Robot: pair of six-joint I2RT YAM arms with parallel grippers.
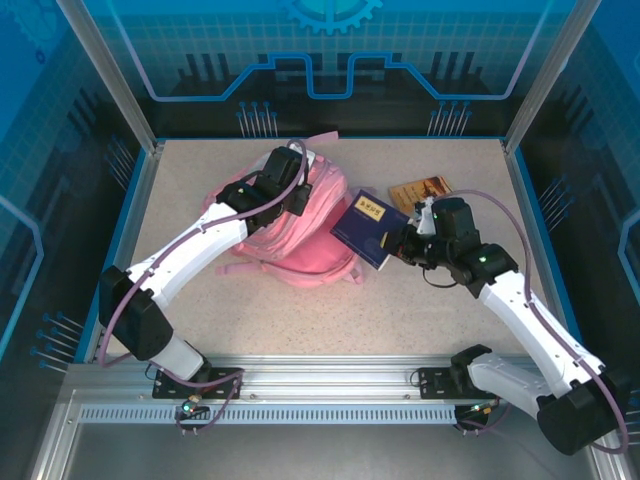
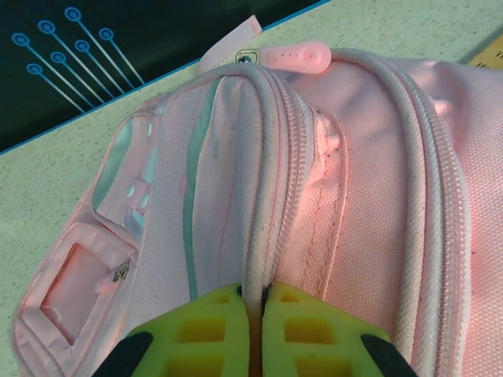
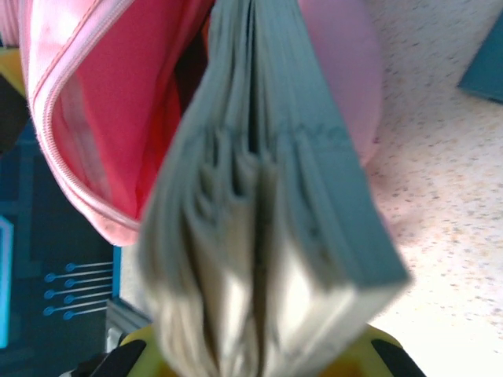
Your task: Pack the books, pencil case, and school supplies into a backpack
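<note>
yellow-green fingers (image 2: 212, 330) of the left pincer (image 2: 255, 302) sit closest to the lens in the left wrist view. they are pressed together on a piped seam ridge of the pink backpack (image 2: 369, 181), beside its zipper (image 2: 295, 157). the bag lies flat on the speckled table (image 2: 47, 188).

right wrist view: the right pincer (image 3: 259, 357) pinches a navy book (image 3: 314, 181) held edge-on, pages fanned and blurred. whether it grips one volume or two cannot be told. the backpack's open mouth (image 3: 102, 118) lies just beyond the book's far edge. a teal flat piece (image 3: 487, 71) lies on the table at the corner.

top view: the left pincer (image 1: 300, 195) grips the backpack (image 1: 300, 250) at its upper end. the right pincer (image 1: 405, 243) holds the navy book (image 1: 372, 228), tilted, at the bag's right side. a tan-orange book (image 1: 420, 188) lies on the table beyond.

assessment: early stage. the bag appears held open and the navy book is at the mouth, not yet inside. the tan-orange book is outstanding. bag contents cannot be verified.
</note>
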